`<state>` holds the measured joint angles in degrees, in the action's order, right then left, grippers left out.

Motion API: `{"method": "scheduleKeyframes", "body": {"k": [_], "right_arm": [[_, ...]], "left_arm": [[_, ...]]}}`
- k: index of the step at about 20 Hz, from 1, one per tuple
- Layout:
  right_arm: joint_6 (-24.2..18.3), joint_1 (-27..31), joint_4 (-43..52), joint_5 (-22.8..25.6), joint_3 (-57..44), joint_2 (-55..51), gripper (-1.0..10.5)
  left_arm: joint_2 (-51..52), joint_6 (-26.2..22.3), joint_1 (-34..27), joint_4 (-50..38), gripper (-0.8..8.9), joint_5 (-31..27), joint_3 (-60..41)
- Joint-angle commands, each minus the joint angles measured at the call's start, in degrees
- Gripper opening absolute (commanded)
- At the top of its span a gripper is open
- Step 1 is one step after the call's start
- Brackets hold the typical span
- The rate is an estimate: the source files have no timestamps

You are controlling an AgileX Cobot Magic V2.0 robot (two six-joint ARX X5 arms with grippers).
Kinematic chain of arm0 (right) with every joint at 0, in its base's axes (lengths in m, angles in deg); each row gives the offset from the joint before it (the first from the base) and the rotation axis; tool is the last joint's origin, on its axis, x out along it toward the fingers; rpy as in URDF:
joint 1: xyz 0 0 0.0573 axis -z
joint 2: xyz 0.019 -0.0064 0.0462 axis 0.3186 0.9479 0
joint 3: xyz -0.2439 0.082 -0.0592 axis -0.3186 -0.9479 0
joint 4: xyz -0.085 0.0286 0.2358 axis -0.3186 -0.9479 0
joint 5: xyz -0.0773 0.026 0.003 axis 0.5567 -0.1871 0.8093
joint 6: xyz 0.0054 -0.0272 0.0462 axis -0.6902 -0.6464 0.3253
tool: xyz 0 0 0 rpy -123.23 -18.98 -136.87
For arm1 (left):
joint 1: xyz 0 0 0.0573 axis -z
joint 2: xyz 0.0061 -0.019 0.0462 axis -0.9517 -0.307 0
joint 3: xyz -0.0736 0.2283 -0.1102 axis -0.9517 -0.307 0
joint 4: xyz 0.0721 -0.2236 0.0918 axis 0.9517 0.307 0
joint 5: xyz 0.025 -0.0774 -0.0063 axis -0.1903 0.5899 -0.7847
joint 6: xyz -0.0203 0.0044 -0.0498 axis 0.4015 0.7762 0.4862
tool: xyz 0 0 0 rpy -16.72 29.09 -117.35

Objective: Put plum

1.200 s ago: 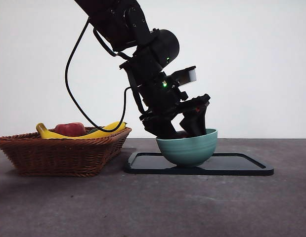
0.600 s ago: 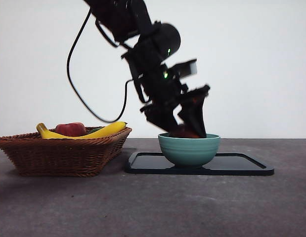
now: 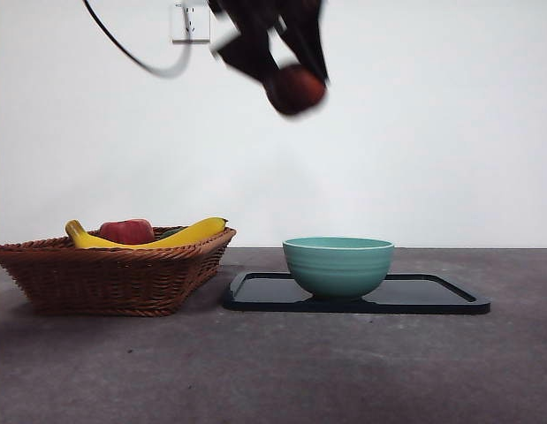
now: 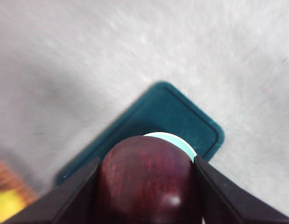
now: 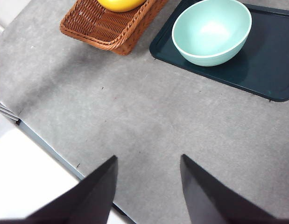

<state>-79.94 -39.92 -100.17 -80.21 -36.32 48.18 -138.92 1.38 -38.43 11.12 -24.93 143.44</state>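
Note:
The dark maroon plum (image 4: pixel 149 182) is held between my left gripper's jaws (image 4: pixel 146 186). In the front view the left gripper (image 3: pixel 286 53) holds the plum (image 3: pixel 295 88) high above the table, over the left rim of the teal bowl (image 3: pixel 338 265). The bowl stands empty on the dark tray (image 3: pixel 432 296); it also shows in the right wrist view (image 5: pixel 212 30) and as a rim behind the plum in the left wrist view (image 4: pixel 179 140). My right gripper (image 5: pixel 149 186) is open and empty, high above the bare table.
A wicker basket (image 3: pixel 105 274) at the left holds yellow bananas (image 3: pixel 189 234) and a red fruit (image 3: pixel 125 231). The basket (image 5: pixel 111 28) and the tray (image 5: pixel 265 70) show in the right wrist view, with the table's edge (image 5: pixel 46 144) nearer.
The left gripper has risen out of the bowl with the plum held in it, going from the bowl's rim to the top of the view. The bowl stands level again.

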Motion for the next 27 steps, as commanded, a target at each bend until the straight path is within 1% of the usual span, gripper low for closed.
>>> {"method": "scheduleKeyframes", "body": {"k": [1, 5, 7, 9, 11, 13, 14, 16, 21, 24, 27], "right_arm": [[0.2, -0.3, 0.7, 0.0, 0.4, 0.1, 2.1], [0.2, -0.3, 0.7, 0.0, 0.4, 0.1, 2.1], [0.2, -0.3, 0.7, 0.0, 0.4, 0.1, 2.1], [0.1, -0.3, 0.7, 0.0, 0.4, 0.1, 2.1], [-0.1, -0.3, 0.7, 0.0, 0.4, 0.1, 2.1], [-0.7, -0.3, 0.7, 0.0, 0.4, 0.1, 2.1], [-0.7, -0.3, 0.7, -0.1, 0.4, 0.1, 2.1], [-0.7, -0.3, 0.7, -0.2, 0.4, 0.1, 2.1], [-0.7, -0.3, 0.7, -0.2, 0.4, 0.1, 2.1], [-0.7, -0.3, 0.7, -0.2, 0.4, 0.1, 2.1], [-0.7, -0.3, 0.7, -0.2, 0.4, 0.1, 2.1]], "left_arm": [[4.9, 0.1, -1.3, 2.2, 1.18, 0.0, 2.2], [11.0, -0.7, -5.3, 9.1, 1.1, 0.1, 1.6], [13.4, -1.8, -7.1, 11.4, 0.68, 0.1, -0.2], [16.3, -1.8, -8.8, 11.5, 0.64, 0.9, -4.0], [19.7, -1.8, -10.5, 10.1, 0.63, 1.8, -10.7], [23.8, -1.2, -12.0, 5.4, 0.63, 1.8, -20.7], [26.0, -0.2, -12.8, 1.8, 0.64, 1.8, -26.2], [28.7, 0.1, -14.2, -4.9, 0.64, 1.7, -35.2], [28.3, -0.1, -15.0, -16.3, 0.68, 1.6, -49.4], [27.5, -0.2, -15.4, -26.8, 0.68, 1.1, -57.7], [25.6, -2.4, -15.6, -32.7, 0.68, -1.6, -62.1]]}}
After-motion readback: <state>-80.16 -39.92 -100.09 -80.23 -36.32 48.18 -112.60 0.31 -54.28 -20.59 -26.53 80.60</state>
